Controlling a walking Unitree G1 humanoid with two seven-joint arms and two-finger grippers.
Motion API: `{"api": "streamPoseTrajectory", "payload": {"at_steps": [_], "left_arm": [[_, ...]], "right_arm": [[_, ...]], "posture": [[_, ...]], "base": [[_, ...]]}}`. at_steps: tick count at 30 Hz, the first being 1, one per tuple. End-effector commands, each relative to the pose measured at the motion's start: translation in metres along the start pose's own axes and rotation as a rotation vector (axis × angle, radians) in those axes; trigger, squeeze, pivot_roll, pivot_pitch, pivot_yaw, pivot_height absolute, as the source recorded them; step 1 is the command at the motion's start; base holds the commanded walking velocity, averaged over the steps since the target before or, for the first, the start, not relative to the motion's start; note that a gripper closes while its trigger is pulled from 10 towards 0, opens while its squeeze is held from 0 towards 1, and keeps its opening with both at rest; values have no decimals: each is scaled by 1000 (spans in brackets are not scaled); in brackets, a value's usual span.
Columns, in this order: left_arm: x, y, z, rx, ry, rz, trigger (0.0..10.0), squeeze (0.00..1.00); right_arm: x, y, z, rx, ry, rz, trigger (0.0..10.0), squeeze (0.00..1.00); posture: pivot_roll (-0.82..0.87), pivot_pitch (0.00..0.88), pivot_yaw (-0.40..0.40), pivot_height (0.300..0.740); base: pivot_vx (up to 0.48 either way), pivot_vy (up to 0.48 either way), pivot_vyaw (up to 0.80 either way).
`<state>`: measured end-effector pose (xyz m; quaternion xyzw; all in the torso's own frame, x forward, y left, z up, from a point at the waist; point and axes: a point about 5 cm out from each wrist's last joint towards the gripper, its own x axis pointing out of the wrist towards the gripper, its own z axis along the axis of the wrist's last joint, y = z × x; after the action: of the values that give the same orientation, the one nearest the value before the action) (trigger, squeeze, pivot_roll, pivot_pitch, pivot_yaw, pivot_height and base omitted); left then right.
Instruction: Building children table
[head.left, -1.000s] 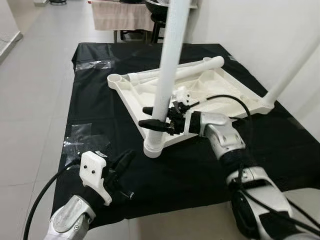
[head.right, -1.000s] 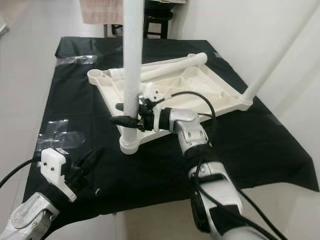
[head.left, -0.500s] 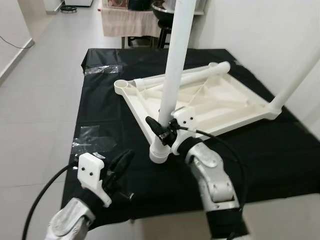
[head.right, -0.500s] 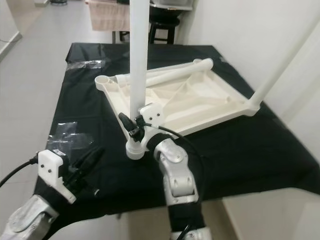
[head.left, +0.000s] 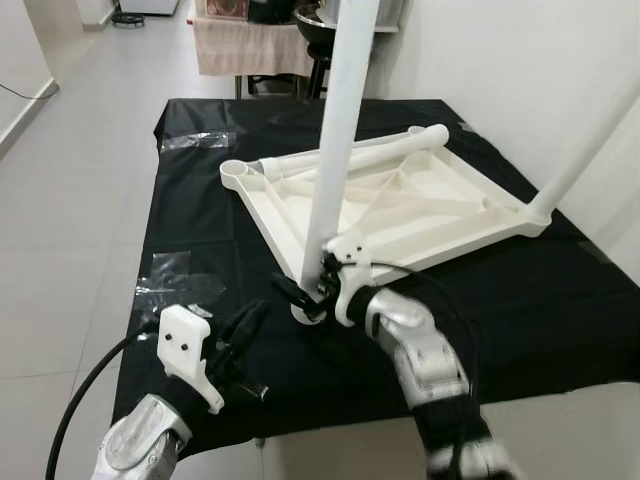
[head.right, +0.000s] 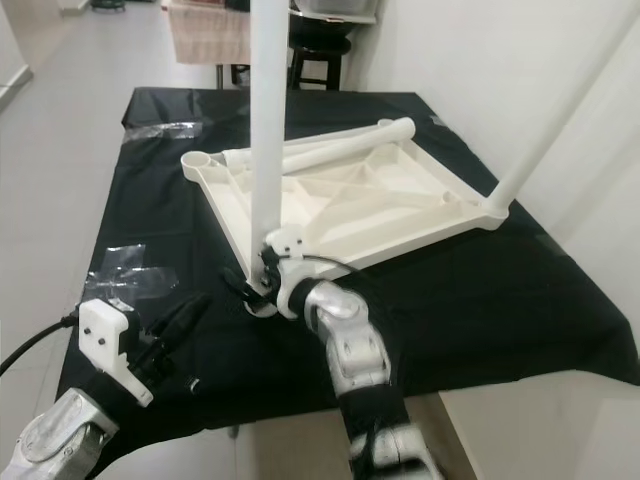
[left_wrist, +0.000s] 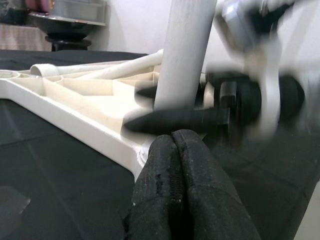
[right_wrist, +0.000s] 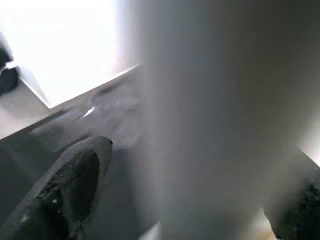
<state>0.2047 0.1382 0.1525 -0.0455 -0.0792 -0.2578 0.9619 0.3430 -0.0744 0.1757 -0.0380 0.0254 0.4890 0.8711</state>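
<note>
Here, scene: a table draped in a black cloth (head.left: 560, 300) on a pale tiled floor (head.left: 60, 200), beside a white wall.
Tabletop: the white plastic children's tabletop (head.left: 400, 215) lies upside down on the cloth, its ribbed underside facing up, one corner pointing toward the robot.
Upright leg: a white plastic tube leg (head.left: 335, 150) stands in the socket at that near corner, rising out of the top of the head views with a slight lean.
Second leg: another white tube leg (head.left: 590, 140) rises at a slant from the corner socket on the robot's right.
Loose leg: a third white tube (head.left: 370, 152) lies flat along the far edge of the tabletop.
Empty socket: the round corner socket (head.left: 237, 172) on the left holds nothing.
Right gripper: the right gripper (head.left: 312, 292) sits at the base of the upright leg, just above the socket; its black fingers (right_wrist: 75, 185) are spread to either side of the tube, and whether they press on it I cannot tell because of blur.
Left gripper: the left gripper (head.left: 250, 322) hovers low over the cloth near the front edge, apart from the tabletop corner, its two fingers (left_wrist: 182, 190) pressed together with nothing between them.
Tape: clear tape patches (head.left: 175, 285) lie on the cloth at the left.
</note>
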Motion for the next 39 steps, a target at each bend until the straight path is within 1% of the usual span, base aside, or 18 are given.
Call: {"api": "streamPoseTrajectory", "payload": {"at_steps": [1,2,3,4,10,11,12,13,23,27,29,31,32,34,35,36,38,39], "left_arm": [[0,-1,-5,-10,19,0,10000,0],[1,-1,-6,-10,19,0,10000,0],[1,-1,-6,-10,19,0,10000,0],[1,-1,-6,-8,19,1,10000,0],[2,-1,-7,-8,18,6,10000,0],[2,-1,-7,-8,18,4,10000,0],[2,-1,-7,-8,18,4,10000,0],[2,-1,-7,-9,18,4,10000,0],[0,-2,-6,-12,17,1,10000,0],[0,-2,-5,-13,16,0,10000,0],[-3,-1,-3,-13,16,0,10000,0],[-3,-1,-3,-13,16,0,10000,0],[-5,0,-3,-15,17,1,10000,0],[-5,0,-3,-15,17,1,10000,0],[-7,2,-2,-18,21,0,10000,0],[-7,2,-2,-18,21,0,10000,0],[-8,4,-1,-22,24,-1,10000,0],[-8,4,-1,-22,24,-1,10000,0]], "right_arm": [[1,3,-1,4,-21,90,10000,980],[0,-2,2,-44,8,190,10000,110],[0,-2,2,-44,8,190,10000,110],[0,-6,5,-67,37,269,10000,0],[0,-15,14,-54,92,405,10000,0],[0,-20,16,-11,95,426,4549,0],[0,-20,16,-11,95,426,4549,0],[0,-21,16,4,93,430,314,0],[-17,-30,10,21,24,395,0,0],[-25,-33,6,8,-8,324,0,0],[-30,-25,-5,-11,-12,190,0,0],[-30,-25,-5,-11,-12,190,0,0],[-21,-14,-15,-1,-22,-38,0,0],[-21,-14,-15,-1,-22,-38,0,0],[-11,19,-35,20,17,-307,0,0],[-11,19,-35,20,17,-307,0,0],[-6,49,-46,23,63,-349,0,0],[-6,49,-46,23,63,-349,0,0]], "posture": [[115,72,-129,740],[129,69,-138,740],[129,69,-138,740],[131,67,-139,740],[133,62,-136,740],[140,63,-135,740],[140,63,-135,740],[140,63,-133,740],[130,76,-127,740],[124,85,-125,740],[108,102,-120,740],[108,102,-120,740],[92,109,-110,740],[92,109,-110,740],[103,120,-96,740],[103,120,-96,740],[100,117,-92,740],[100,117,-92,740]], "base": [[0,0,0],[0,0,0],[0,0,0],[0,0,0],[0,0,0],[0,0,0],[0,0,0],[0,0,0],[0,0,0],[0,0,0],[0,0,0],[0,0,0],[0,0,0],[0,0,0],[0,0,0],[0,0,0],[0,0,0],[0,0,0]]}}
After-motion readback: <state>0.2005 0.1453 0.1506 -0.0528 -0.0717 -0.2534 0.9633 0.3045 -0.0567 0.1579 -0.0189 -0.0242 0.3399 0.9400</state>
